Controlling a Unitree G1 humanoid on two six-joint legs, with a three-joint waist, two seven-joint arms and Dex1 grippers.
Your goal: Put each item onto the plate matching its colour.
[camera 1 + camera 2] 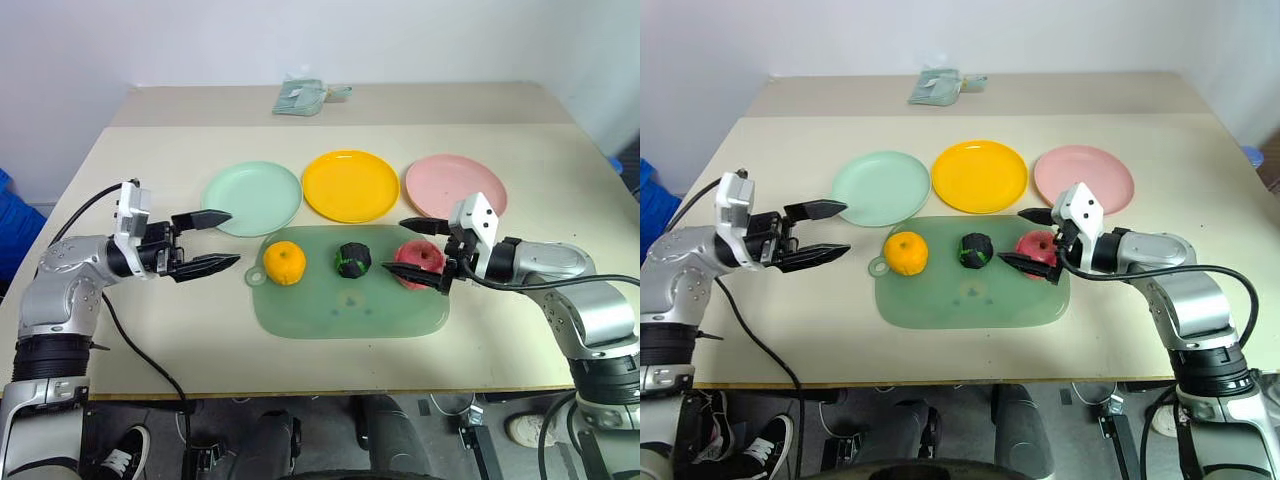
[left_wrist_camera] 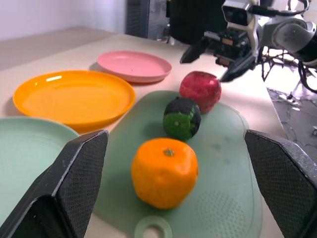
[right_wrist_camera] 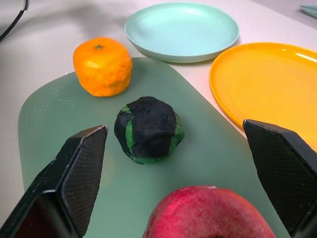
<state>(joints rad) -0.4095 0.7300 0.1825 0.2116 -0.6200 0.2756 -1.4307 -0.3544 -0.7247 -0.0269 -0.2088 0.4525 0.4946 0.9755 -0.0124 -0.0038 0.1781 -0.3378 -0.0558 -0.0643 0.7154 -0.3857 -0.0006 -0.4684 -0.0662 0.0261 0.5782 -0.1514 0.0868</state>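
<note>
Fruits: orange fruit (image 1: 284, 262), green-black ball (image 1: 353, 259), red fruit (image 1: 418, 264) in a row on green mat (image 1: 330, 310), near worktop (image 1: 150, 330) middle.
Plates: mint plate (image 1: 252, 198), yellow plate (image 1: 350, 185), pink plate (image 1: 455, 185) behind mat.
Left claw (image 1: 212, 241): spread, holding nothing.
Right claw (image 1: 418, 252): spread above red fruit.

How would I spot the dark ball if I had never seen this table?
Find the big green mat in front of the three plates. Three toy fruits sit in a row on it; the dark ball is the middle one, knobbly, black and green, between the orange fruit and the red one.
</note>
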